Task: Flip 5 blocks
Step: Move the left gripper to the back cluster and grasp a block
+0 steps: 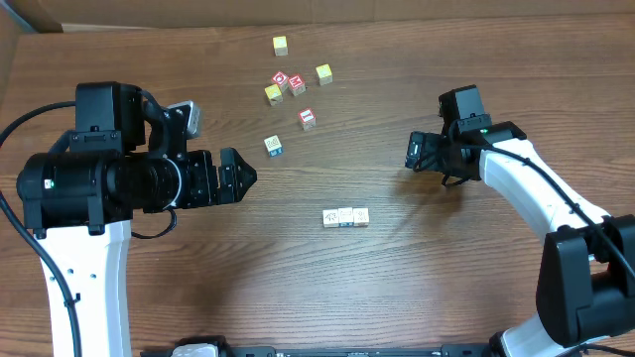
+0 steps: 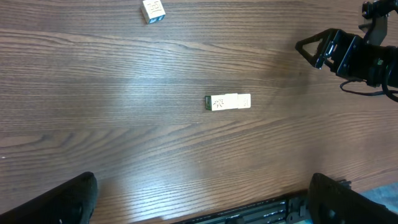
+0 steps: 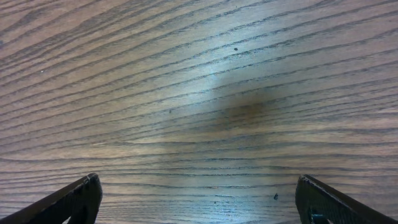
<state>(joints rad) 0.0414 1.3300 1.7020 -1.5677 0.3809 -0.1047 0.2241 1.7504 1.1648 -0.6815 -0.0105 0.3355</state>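
You will not read the drawings on any block from overhead; they are too small. Even in the left wrist view the print on the row is only faint dark line-work. Both wrist views cut their own fingers off at the bottom edge. The right wrist view gives you only the bare wood grain of the worktop (image 3: 199, 93) between its tips.

There are five task blocks. A row of three pale blocks (image 1: 345, 217), touching side by side, lies between the two pincers. It is ahead of the left pincer (image 1: 245, 178) and a little toward the robot's side of it. The end of the row nearest that pincer shows a dark greenish side. A pale block with a blue side (image 1: 273, 146) sits alone just ahead of the left pincer on its far side, apart from it. In the left wrist view it lies right at the top edge. A red-bordered white block (image 1: 308, 119) lies beyond that one, well apart from the right pincer (image 1: 411, 152).

Farther from both pincers you have three yellow cubes (image 1: 323, 73) and two red cubes (image 1: 297, 86).

Both pincers are spread wide and hold nothing.
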